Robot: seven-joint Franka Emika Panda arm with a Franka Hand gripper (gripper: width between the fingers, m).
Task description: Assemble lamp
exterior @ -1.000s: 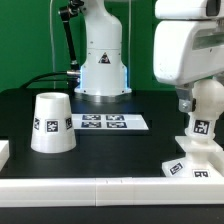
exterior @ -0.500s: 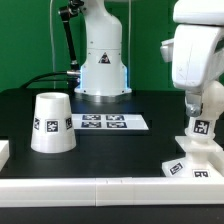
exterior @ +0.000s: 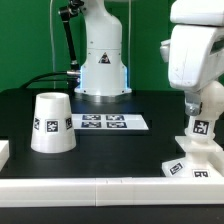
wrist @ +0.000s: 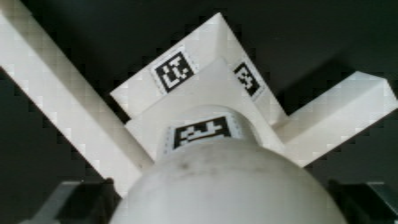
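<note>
The white ball bulb (exterior: 209,101) stands upright on the stepped square base (exterior: 193,165) at the exterior view's right, near the table's front edge. My gripper (exterior: 205,103) hangs over the bulb with a finger on each side. In the wrist view the bulb (wrist: 210,185) fills the space between the dark fingers (wrist: 64,200), and the jaws are closing on it. The base (wrist: 199,75) lies beneath it. The cone shade (exterior: 51,123) stands alone at the exterior view's left.
The marker board (exterior: 103,122) lies flat in the middle of the black table. The arm's white pedestal (exterior: 103,60) stands at the back. A white ledge (exterior: 100,186) runs along the front edge, and a small white block (exterior: 3,152) sits at the far left.
My hand has turned a little over the bulb. The bulb, base and shade have not moved.
</note>
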